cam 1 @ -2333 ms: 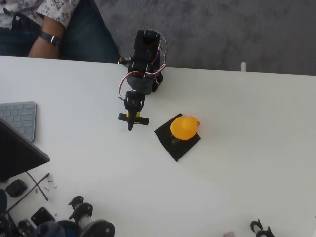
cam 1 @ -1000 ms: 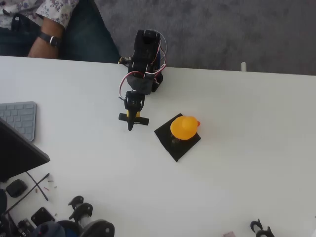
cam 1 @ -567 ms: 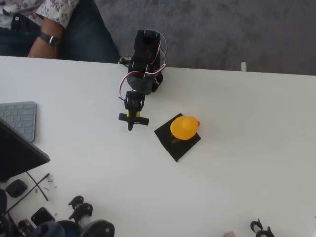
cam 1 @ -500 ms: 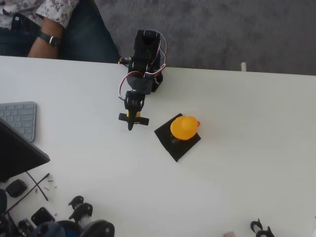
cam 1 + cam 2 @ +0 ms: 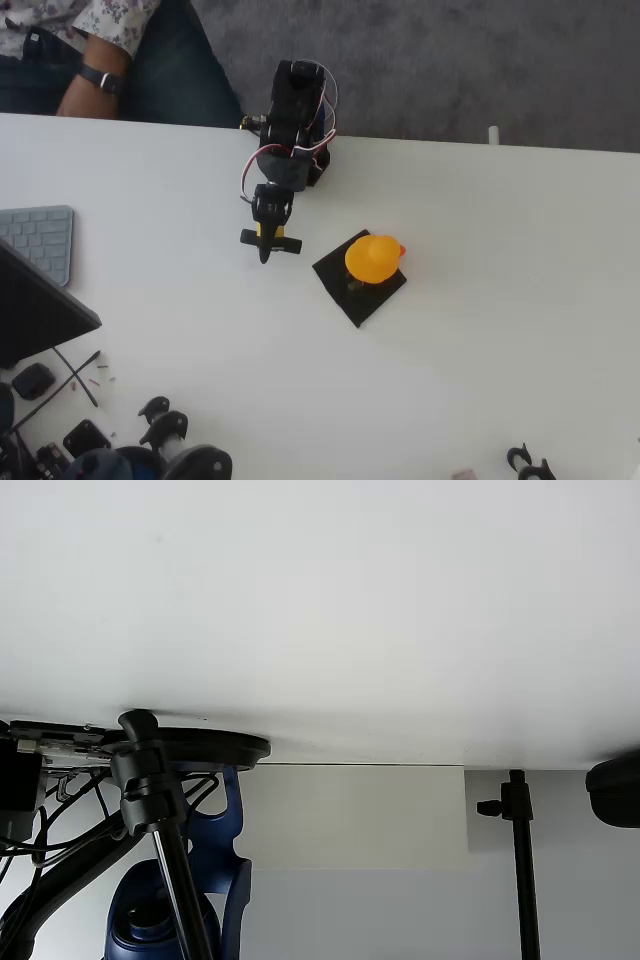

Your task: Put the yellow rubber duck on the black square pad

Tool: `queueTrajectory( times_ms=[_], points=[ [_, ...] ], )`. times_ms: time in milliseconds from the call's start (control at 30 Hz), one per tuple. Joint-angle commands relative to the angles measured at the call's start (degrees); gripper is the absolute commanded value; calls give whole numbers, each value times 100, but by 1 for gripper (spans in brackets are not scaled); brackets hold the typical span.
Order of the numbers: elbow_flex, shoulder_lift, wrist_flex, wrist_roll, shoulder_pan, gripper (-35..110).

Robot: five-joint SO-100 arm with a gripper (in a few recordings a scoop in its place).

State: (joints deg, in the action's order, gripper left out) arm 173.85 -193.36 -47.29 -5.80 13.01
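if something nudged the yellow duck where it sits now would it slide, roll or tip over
The yellow rubber duck looks rounded and small, so it is probably light and would likely rock or tip sooner than slide. It sits toward the upper corner of the black square pad, beak past the edge, so a push could carry it onto the table. The end effector is apart from it.
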Motion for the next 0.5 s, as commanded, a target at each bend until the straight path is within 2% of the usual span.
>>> queueTrajectory(
  times_ms=[0,467],
  points=[
    [70,-114,-44,-70,185,-1],
    [97,-114,0,-53,185,-2]
  ],
)
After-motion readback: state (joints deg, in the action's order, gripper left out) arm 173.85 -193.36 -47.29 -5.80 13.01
